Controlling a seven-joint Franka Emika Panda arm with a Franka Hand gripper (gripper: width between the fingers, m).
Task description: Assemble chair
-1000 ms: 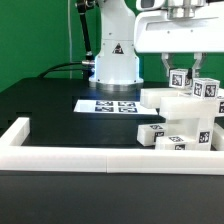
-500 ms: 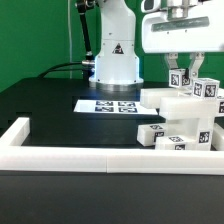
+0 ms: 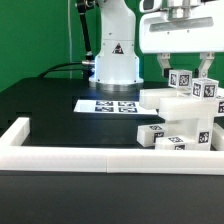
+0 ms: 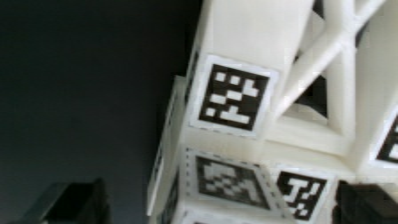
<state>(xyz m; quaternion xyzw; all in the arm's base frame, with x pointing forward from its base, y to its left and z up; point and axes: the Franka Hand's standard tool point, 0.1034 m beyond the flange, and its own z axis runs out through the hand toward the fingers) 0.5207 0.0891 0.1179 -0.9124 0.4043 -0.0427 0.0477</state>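
The chair [image 3: 186,116] is a chunky white stack of tagged panels and bars at the exterior view's right. Its top square bar [image 3: 182,79] carries a black-and-white tag. My gripper [image 3: 185,66] hangs right over that bar, open, one finger on each side and clear of it. A small tagged white block [image 3: 152,133] is part of the stack's foot. In the wrist view the white tagged chair part [image 4: 233,98] fills the centre and right of the frame, and the dark fingertips [image 4: 71,205] stand wide apart on either side of it.
The marker board [image 3: 108,105] lies flat in front of the robot's white base [image 3: 115,58]. A long low white border rail [image 3: 95,156] runs along the front, and its side piece [image 3: 16,131] turns back at the exterior view's left.
The jaws were shut on the top tagged bar and have spread wide, letting it go. The bar stays on the stack and the arm has hardly moved.
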